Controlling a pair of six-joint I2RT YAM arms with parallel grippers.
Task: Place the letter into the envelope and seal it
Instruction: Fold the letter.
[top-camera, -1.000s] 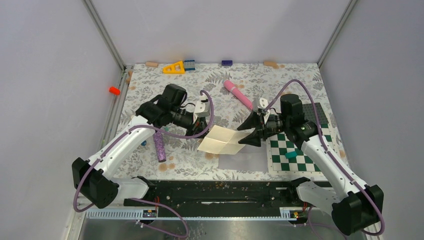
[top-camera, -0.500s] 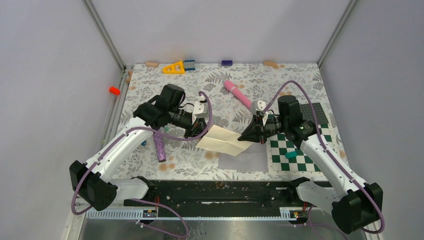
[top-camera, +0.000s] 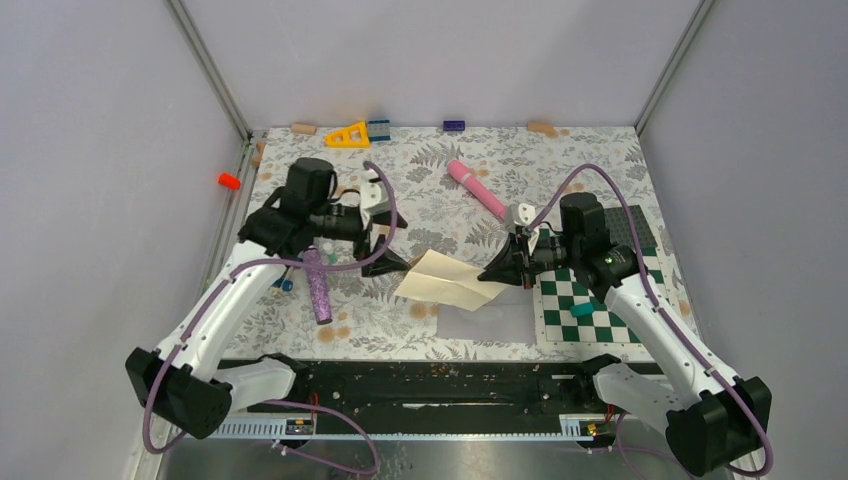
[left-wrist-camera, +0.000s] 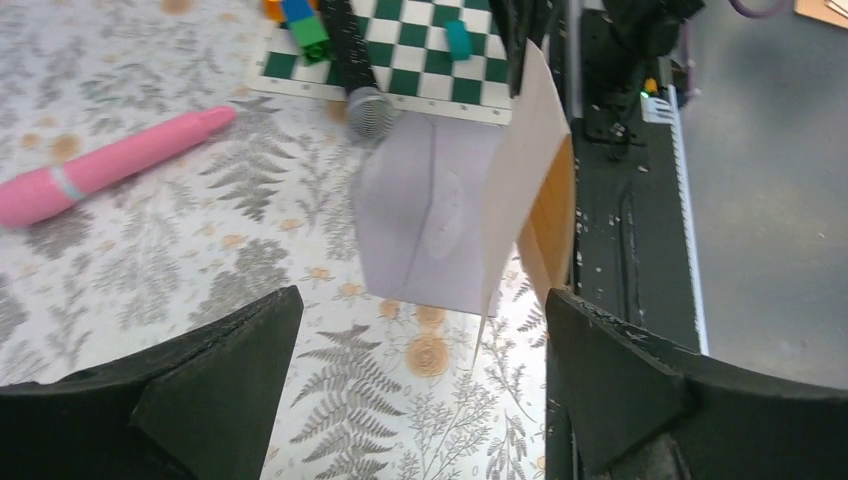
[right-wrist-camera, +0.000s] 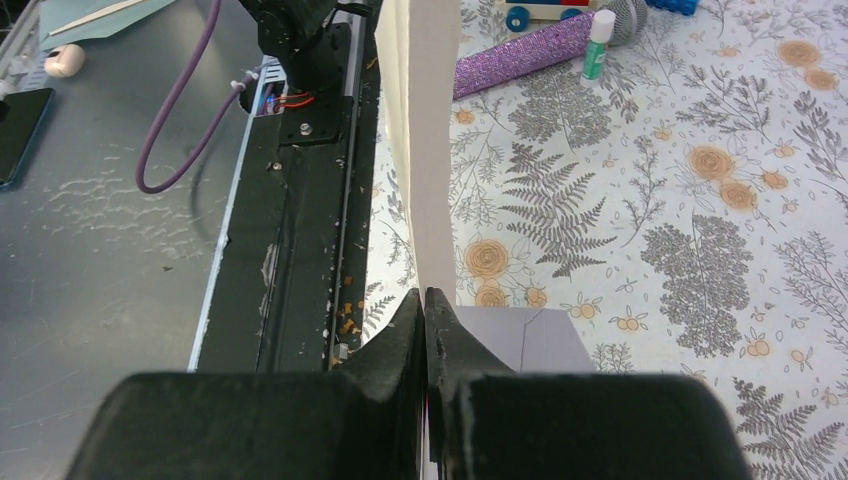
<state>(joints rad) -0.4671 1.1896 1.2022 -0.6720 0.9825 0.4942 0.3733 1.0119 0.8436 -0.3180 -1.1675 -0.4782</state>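
Right wrist view: letter (right-wrist-camera: 432, 150) held over envelope (top-camera: 495, 322)

Right fingers (right-wrist-camera: 438, 328) were pinched tight on one edge of the cream folded letter, which hung above the tabletop (top-camera: 420, 170). Left fingers (left-wrist-camera: 220, 372) stood spread wide at its other end, gripping nothing. The envelope lay flat beneath, just beside the checkerboard mat (top-camera: 600, 330).

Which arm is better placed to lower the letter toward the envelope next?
Right, most likely. The right fingers are shut on the edge of the letter, holding it above the envelope. The left fingers are open and not touching the paper.
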